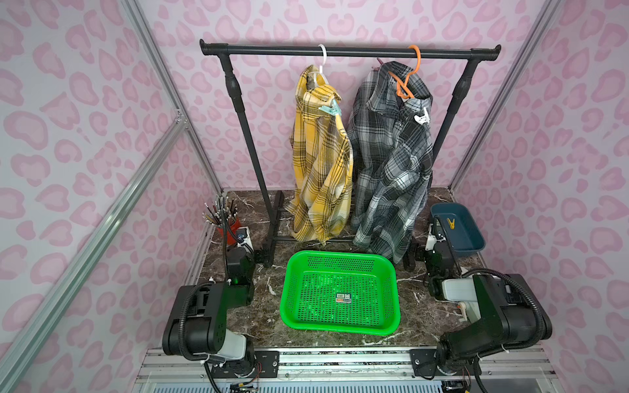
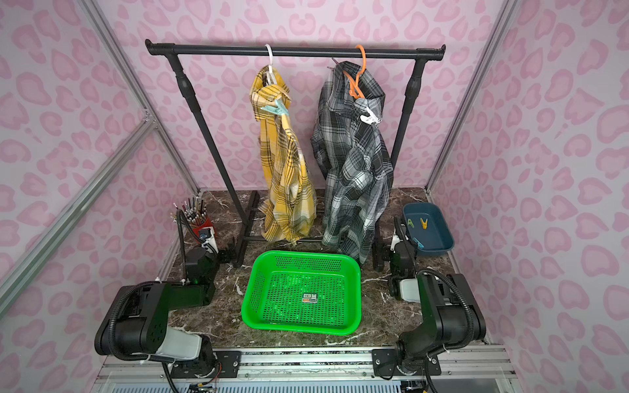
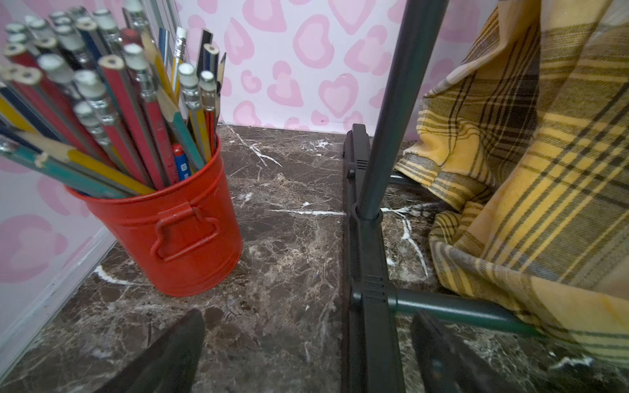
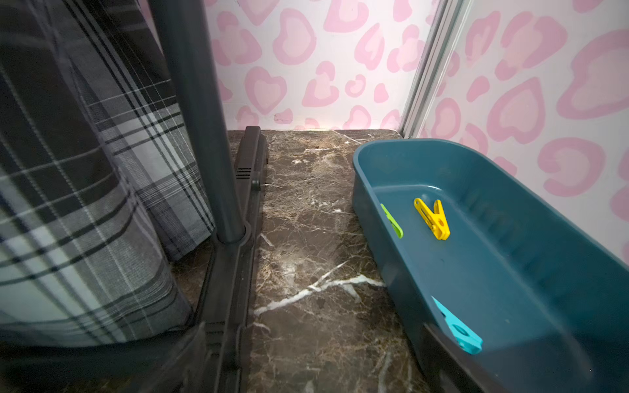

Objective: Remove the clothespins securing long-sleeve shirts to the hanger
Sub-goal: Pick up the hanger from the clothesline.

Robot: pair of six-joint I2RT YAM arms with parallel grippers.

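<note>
A yellow plaid shirt (image 1: pixel 321 160) hangs on a white hanger (image 1: pixel 322 56), pinned near the shoulder by a mint clothespin (image 1: pixel 332 108). Beside it a grey plaid shirt (image 1: pixel 391 163) hangs on an orange hanger (image 1: pixel 416 58), with a white clothespin (image 1: pixel 421 117) on its shoulder. My left gripper (image 1: pixel 261 254) rests low by the rack's left foot, open and empty, its fingers (image 3: pixel 170 357) either side of the foot bar. By the rack's right foot my right gripper (image 1: pixel 412 256) also stands open, with bare table between its fingers (image 4: pixel 452 360).
The black rack (image 1: pixel 350 51) spans the back. A green basket (image 1: pixel 340 253) sits in front of it. At the right, a blue bin (image 4: pixel 374 211) holds yellow (image 4: pixel 432 219), green (image 4: pixel 391 221) and teal (image 4: pixel 459 330) clothespins. A red pencil cup (image 3: pixel 177 231) stands at the left.
</note>
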